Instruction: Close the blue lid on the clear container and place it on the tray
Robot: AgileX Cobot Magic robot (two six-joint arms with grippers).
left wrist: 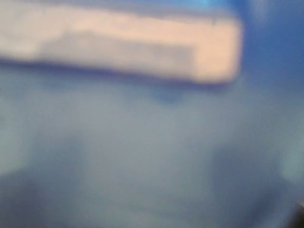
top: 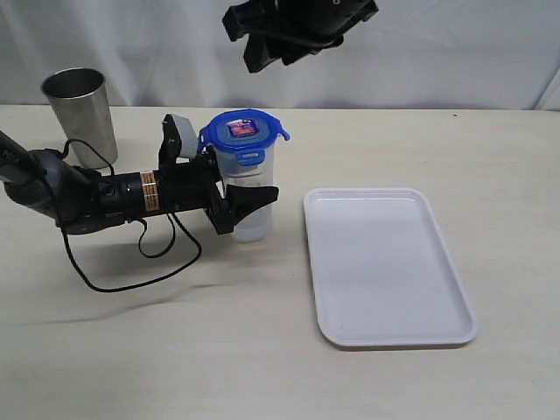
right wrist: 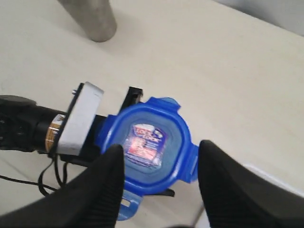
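Observation:
The clear container stands upright on the table, left of the tray. The blue lid sits on top of it, sticker up, one flap hanging down the front. My left gripper comes in level from the left, its jaws shut on the clear container's body. The left wrist view is a blur of the clear container pressed close. My right gripper hangs open high above the lid. In the right wrist view the right gripper has its black fingers either side of the blue lid, well clear of it.
A tapered steel cup stands at the back left, behind my left arm, and also shows as the steel cup in the right wrist view. A black cable loops on the table under the left arm. A white curtain backs the table.

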